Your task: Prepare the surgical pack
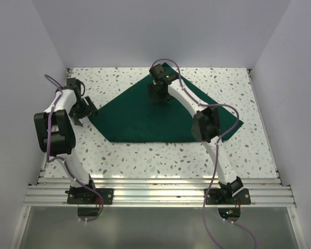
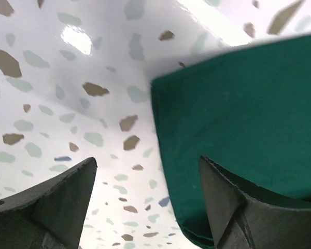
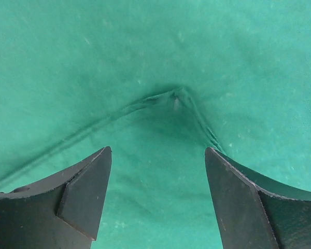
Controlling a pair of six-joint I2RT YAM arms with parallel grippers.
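Note:
The dark green drape [image 1: 140,116] lies flat on the speckled table, folded into a rough triangle with its peak at the back. My left gripper [image 1: 85,111] is open at the drape's left corner; in the left wrist view the cloth's edge [image 2: 238,129] lies between its jaws [image 2: 147,171], nearer the right finger. My right gripper [image 1: 159,96] is open over the drape near the peak; the right wrist view shows the corner of a folded-over cloth [image 3: 155,155] layer ahead of the gripper [image 3: 158,155]. No tray, instruments or packets are in view.
White walls enclose the table on the left, back and right. The speckled tabletop [image 1: 160,155] runs in front of the drape to the aluminium rail [image 1: 155,194] holding both arm bases. The right arm's elbow [image 1: 205,124] hangs over the drape's right part.

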